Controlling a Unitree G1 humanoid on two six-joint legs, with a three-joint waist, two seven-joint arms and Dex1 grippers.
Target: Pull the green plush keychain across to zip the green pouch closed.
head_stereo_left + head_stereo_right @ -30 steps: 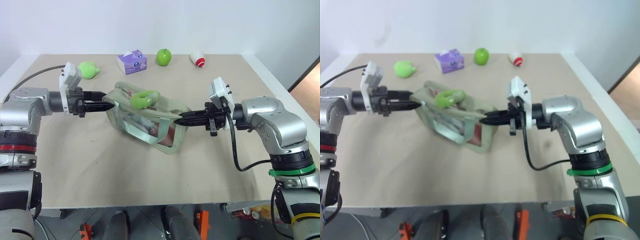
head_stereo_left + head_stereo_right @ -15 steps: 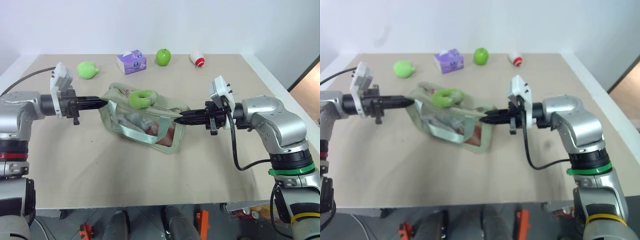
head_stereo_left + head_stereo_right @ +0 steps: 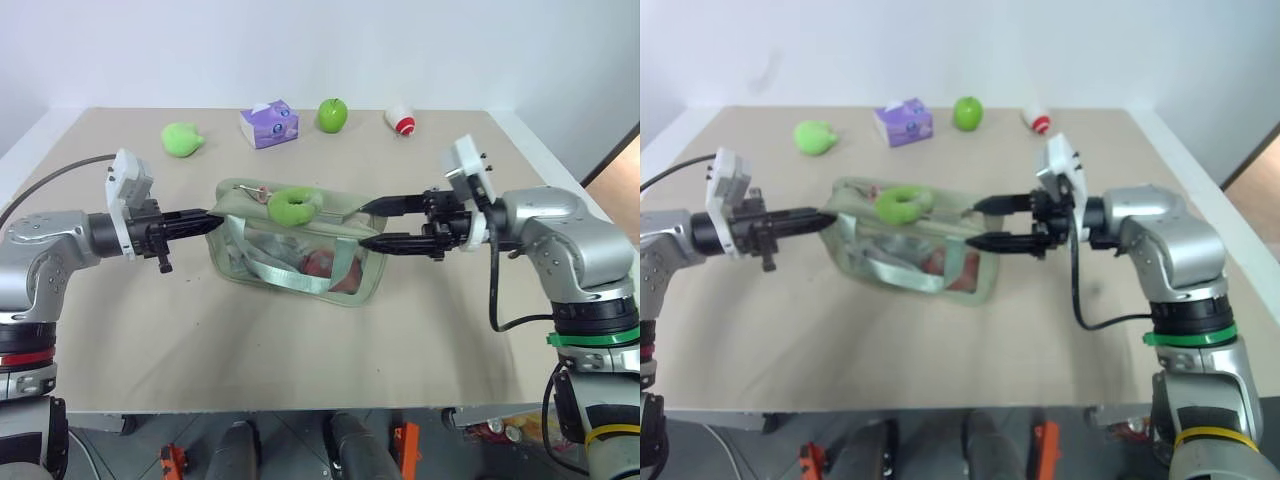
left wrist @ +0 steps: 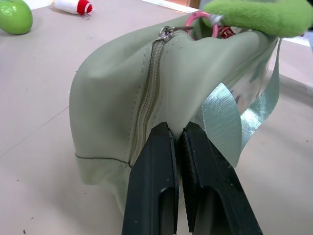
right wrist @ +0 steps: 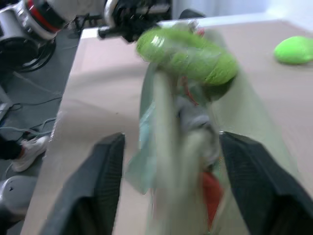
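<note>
A pale sage-green rectangular fabric pouch (image 3: 300,245) with clear plastic sides, a woven satin-like green strap and a top zipper lies near the middle of the matte beige table (image 3: 300,350), its soft end panel creased where it is pinched. On its top sits the small lime-green fuzzy donut-shaped plush keychain (image 3: 292,206), hung from a pink ring by the zipper, roughly midway along the pouch's length. The left gripper (image 3: 213,219) has its two smooth black fingers pressed together on the fabric of the pouch's left end, just beside the zipper seam, as the left wrist view makes plain. The right gripper (image 3: 372,224) points at the pouch's right end with its fingers spread wide apart, one above the top edge and one level with the side; it holds nothing. Along the table's far edge stand a solid lime-green plush blob (image 3: 181,138), a purple printed tissue box (image 3: 269,123), a glossy green apple (image 3: 332,115) and a small white-and-red capsule-shaped toy (image 3: 400,120). A second ago the right fingers were closed on the pouch's right end and the left fingers were slightly parted at its left end; since then the left has clamped shut, the right has let go and opened, and the pouch lies flatter and straighter between them.
</note>
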